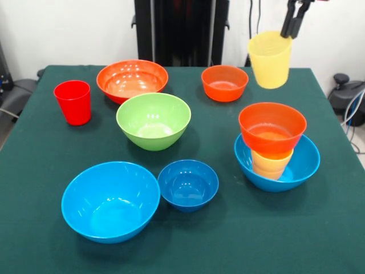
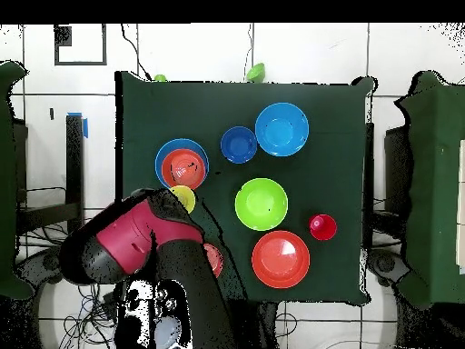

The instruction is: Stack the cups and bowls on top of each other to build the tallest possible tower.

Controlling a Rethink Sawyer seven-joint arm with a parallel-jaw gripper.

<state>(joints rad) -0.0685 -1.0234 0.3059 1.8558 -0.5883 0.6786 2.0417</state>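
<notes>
1. The arm (image 2: 145, 245) hides most of the small orange bowl (image 2: 212, 258) in the overhead view; the gripper (image 1: 294, 25) is cut off at the front view's top edge.
2. The gripper is clamped on the rim of the yellow cup (image 1: 270, 59), holding it tilted above the table (image 1: 228, 240).
3. The tower (image 1: 275, 145) stands below, near the table's edge: orange bowl over cups in a blue bowl.
4. Open cloth lies in front of it.

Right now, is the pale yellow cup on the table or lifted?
Lifted: the pale yellow cup hangs tilted from the gripper, above the table.
</notes>
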